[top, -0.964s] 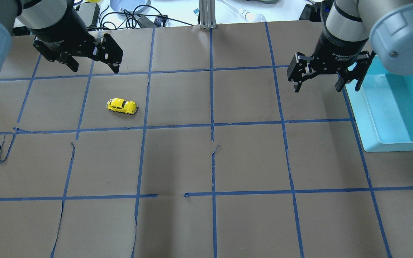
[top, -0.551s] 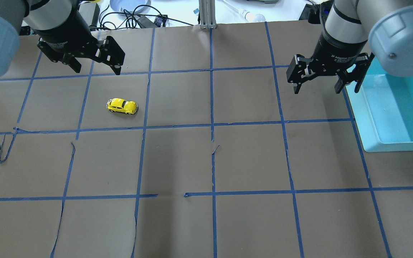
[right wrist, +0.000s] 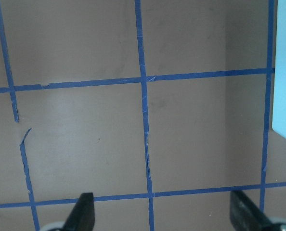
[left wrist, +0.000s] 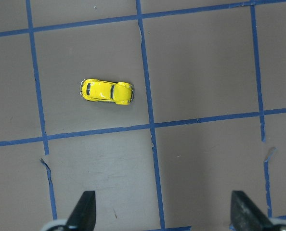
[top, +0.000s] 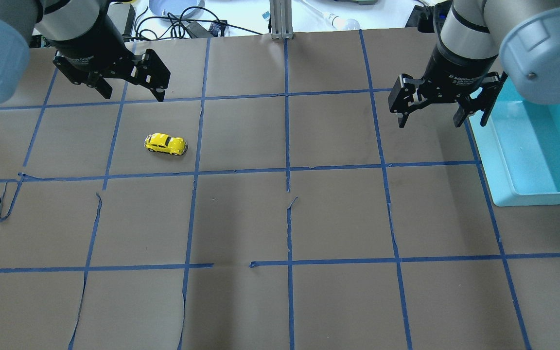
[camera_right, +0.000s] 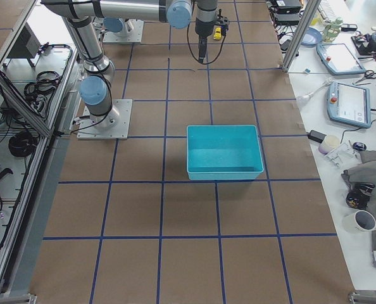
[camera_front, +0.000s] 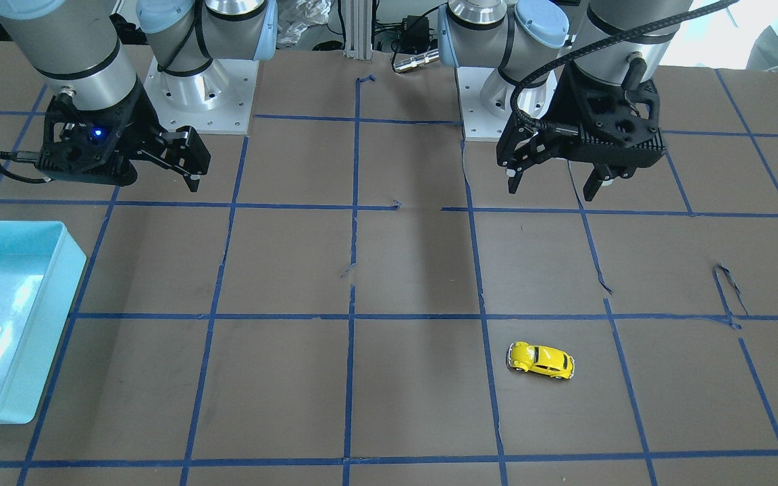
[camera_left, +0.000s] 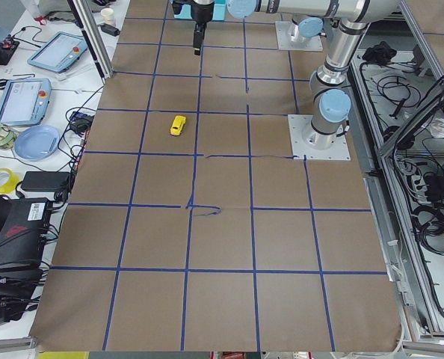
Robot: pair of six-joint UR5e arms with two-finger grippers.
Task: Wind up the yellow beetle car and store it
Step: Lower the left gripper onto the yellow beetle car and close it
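The yellow beetle car stands on its wheels on the brown table, inside a taped square in the left half. It also shows in the front view and the left wrist view. My left gripper is open and empty. It hangs above the table, apart from the car, on the car's far side in the overhead view. My right gripper is open and empty, beside the teal bin. In the right wrist view its fingers frame bare table.
The teal bin sits at the table's right end and looks empty. Blue tape lines grid the brown paper, with some loose torn strips. Cables, a plate and tablets lie beyond the far edge.
My left gripper has barely moved. My right gripper has barely moved. The car has not moved.
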